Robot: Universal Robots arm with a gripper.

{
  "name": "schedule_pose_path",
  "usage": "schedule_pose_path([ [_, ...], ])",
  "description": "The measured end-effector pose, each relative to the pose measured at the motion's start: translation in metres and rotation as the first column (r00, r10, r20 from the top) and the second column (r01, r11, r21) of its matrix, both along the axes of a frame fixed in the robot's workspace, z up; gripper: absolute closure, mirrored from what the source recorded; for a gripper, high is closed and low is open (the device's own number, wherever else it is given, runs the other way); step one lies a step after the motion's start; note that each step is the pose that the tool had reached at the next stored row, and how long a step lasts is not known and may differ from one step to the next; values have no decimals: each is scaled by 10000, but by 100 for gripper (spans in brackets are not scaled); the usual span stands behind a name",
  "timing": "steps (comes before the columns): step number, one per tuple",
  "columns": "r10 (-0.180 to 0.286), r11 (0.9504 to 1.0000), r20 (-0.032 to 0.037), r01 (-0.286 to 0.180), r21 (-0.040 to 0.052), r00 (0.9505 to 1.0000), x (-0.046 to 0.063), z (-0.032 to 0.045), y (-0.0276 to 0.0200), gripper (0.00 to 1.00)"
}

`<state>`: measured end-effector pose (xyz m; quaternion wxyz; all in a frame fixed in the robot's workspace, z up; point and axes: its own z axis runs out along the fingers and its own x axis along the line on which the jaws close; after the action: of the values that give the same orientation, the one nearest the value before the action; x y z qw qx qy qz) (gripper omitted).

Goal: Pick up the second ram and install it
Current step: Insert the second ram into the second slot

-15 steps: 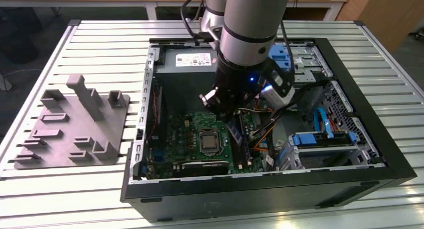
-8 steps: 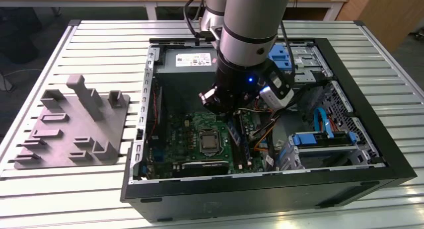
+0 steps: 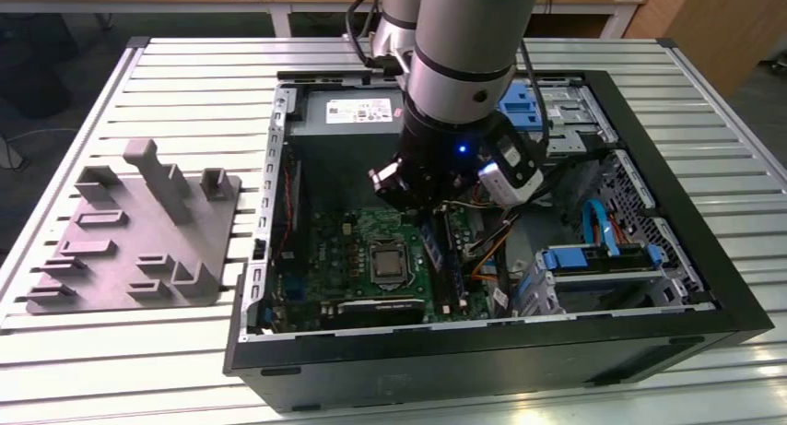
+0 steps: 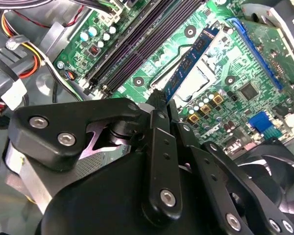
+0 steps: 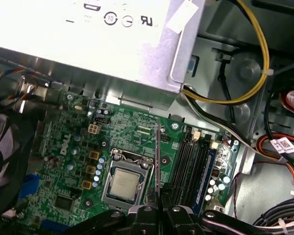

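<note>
My gripper (image 3: 425, 213) hangs inside the open computer case, shut on the second ram (image 4: 191, 61). That ram is a dark-blue stick with a small pale label. It juts out from the fingertips over the green motherboard (image 4: 245, 63), beside the processor socket (image 5: 124, 183). In the first wrist view the ram (image 5: 158, 156) shows edge-on as a thin line rising from my gripper (image 5: 158, 196). It sits just beside the dark memory slots (image 5: 188, 161) and is not in a slot. Another blue stick (image 5: 209, 171) sits in the outermost slot. In the exterior view the ram (image 3: 432, 248) points down at the board.
The case (image 3: 688, 259) lies open on a slatted table. Around the board are the power supply (image 3: 350, 110), yellow and red cables (image 5: 257, 58), a blue drive cage (image 3: 591, 259) and a fan (image 4: 279, 161). A grey stepped fixture (image 3: 135, 231) stands at the exterior view's left.
</note>
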<state>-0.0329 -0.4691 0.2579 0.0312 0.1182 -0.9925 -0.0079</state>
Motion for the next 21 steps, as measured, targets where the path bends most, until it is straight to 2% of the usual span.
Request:
schedule_pose_path([
  [11,-581,9983,0,581,-1,9983,0,-7,0,86],
  [21,-1098,9940,0,1098,0,9940,0,-14,0,86],
])
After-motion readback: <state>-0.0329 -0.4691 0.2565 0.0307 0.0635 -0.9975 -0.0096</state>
